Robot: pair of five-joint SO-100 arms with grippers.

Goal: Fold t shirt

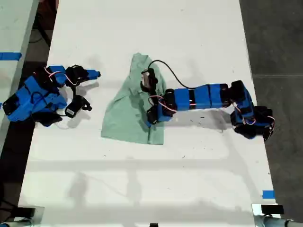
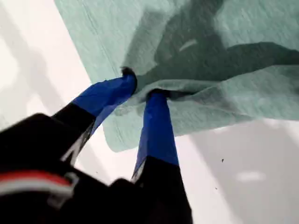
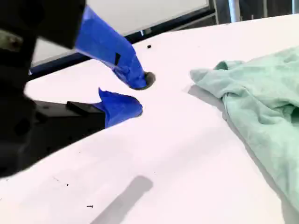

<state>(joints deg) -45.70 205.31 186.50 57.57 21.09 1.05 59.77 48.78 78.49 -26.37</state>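
T shirt [image 1: 128, 111] fabric, pale mint and rumpled, lay near the middle of the white table [image 1: 189, 38], bunched into a rough wedge with its narrow end toward the far edge in the exterior view. My first gripper [image 2: 140, 93] reached in from the exterior view's right, its blue fingers [image 2: 156, 126] pinched around a fold at the garment's edge, cloth gathered between them. My second gripper [image 3: 133, 95] rested at the exterior view's left, well apart from the shirt, its jaws parted and holding nothing, the lower tip lying on the tabletop.
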